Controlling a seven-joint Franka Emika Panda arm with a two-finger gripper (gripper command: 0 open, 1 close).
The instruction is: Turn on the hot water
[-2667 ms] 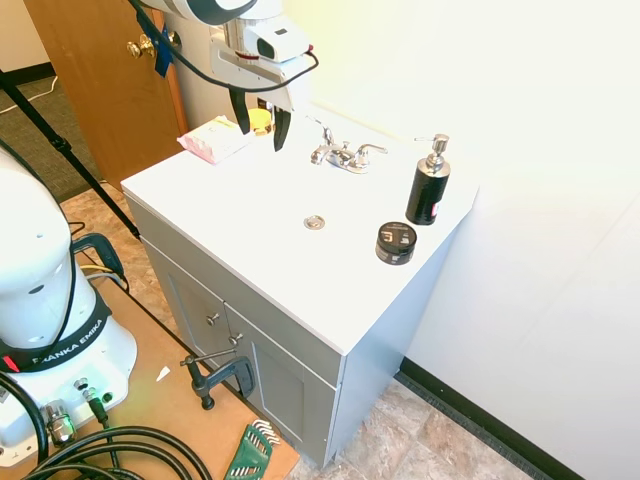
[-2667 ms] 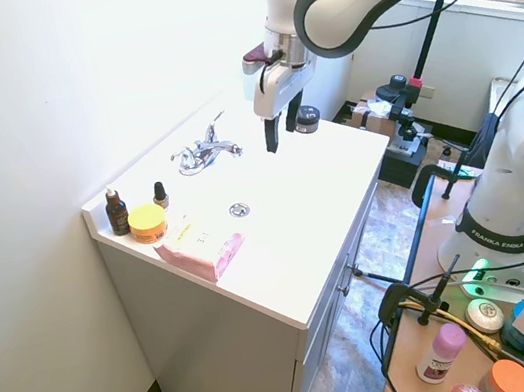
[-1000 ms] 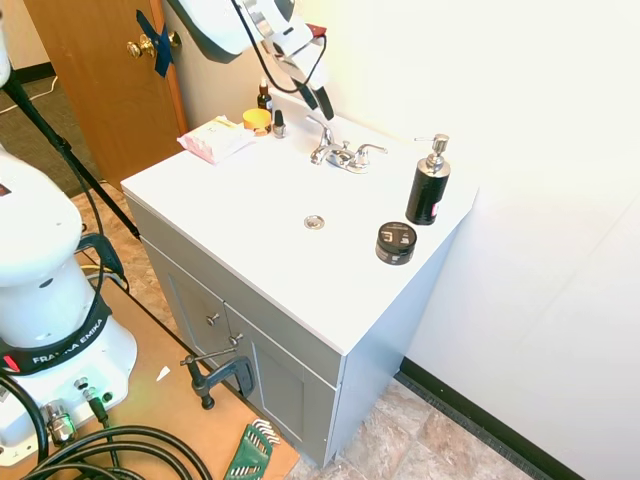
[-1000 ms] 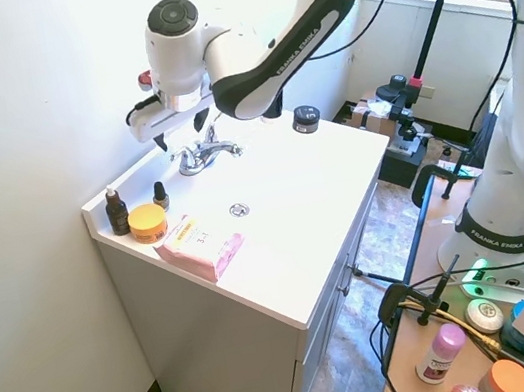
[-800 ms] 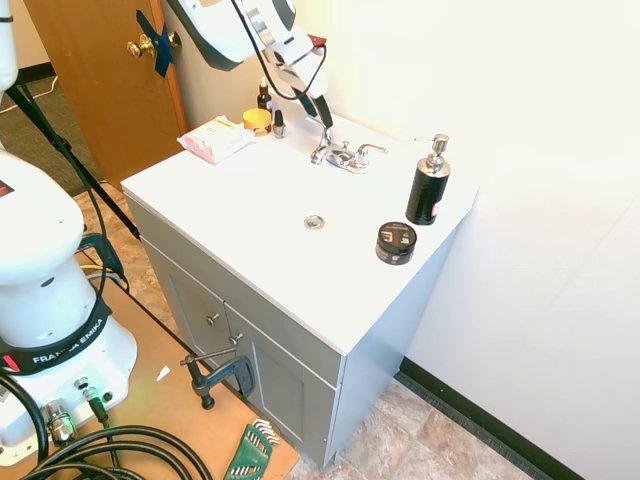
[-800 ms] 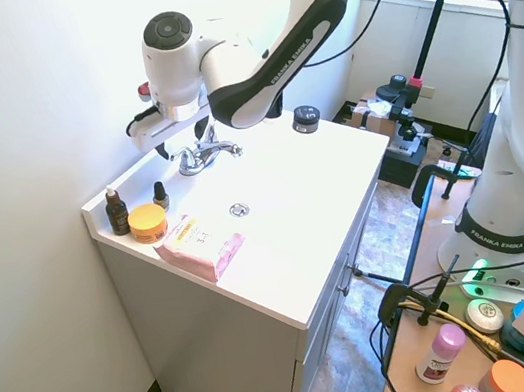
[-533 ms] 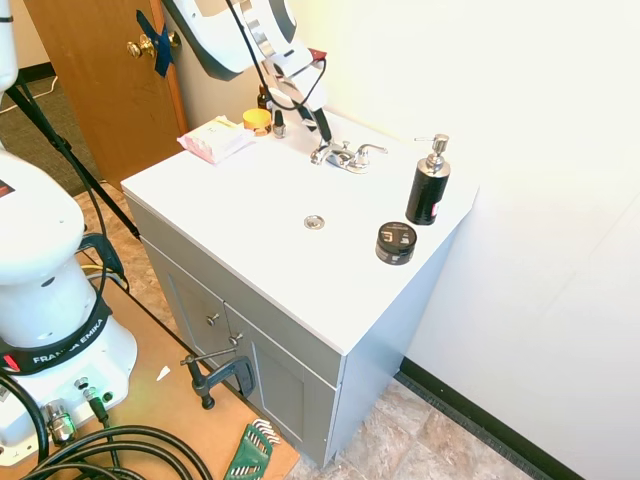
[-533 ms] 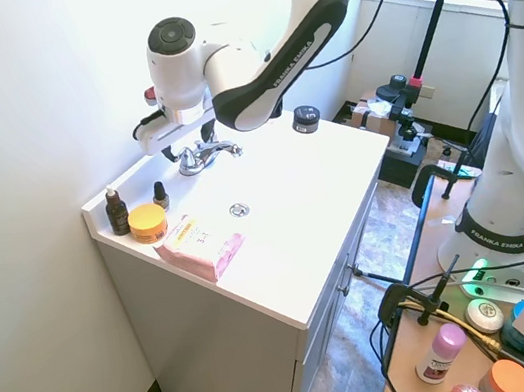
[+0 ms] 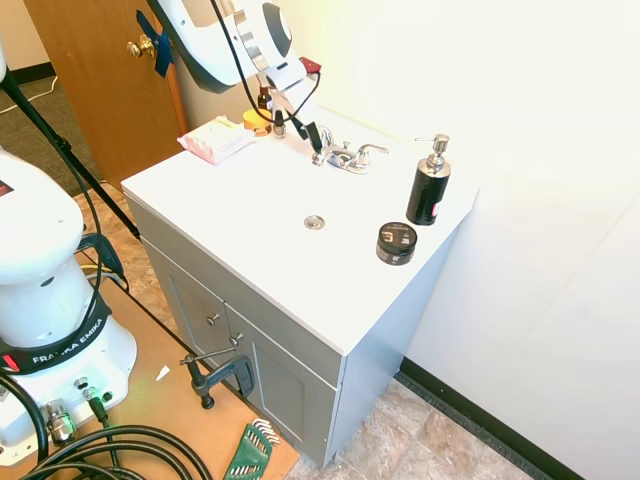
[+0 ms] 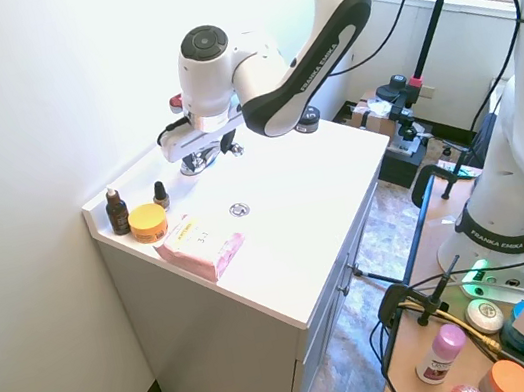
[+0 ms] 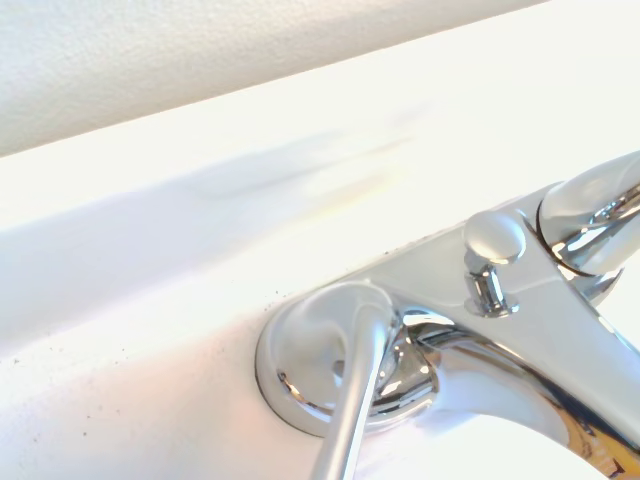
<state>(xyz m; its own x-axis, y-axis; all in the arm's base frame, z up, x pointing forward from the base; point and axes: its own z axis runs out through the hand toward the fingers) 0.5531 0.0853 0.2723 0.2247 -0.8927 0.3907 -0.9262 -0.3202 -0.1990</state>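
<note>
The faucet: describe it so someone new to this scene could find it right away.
On the white vanity top, look along the back edge by the wall, behind the round drain. The faucet is the small shiny chrome fixture with a short spout and two slim lever handles, right beside the gripper. Unlike the black soap bottle, it is all chrome and low.

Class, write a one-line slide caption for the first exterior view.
White robot arm's gripper at the near lever of a chrome faucet on a white sink counter; soap bottle nearby.

A bathroom — a white vanity tabletop (image 9: 250, 210) with a sink drain (image 9: 314, 222), a chrome faucet (image 9: 343, 156) at the far wall, a black soap bottle (image 9: 428, 184), grey cabinet doors (image 9: 235, 360) below — and a wooden door (image 9: 95, 80) at left.
</note>
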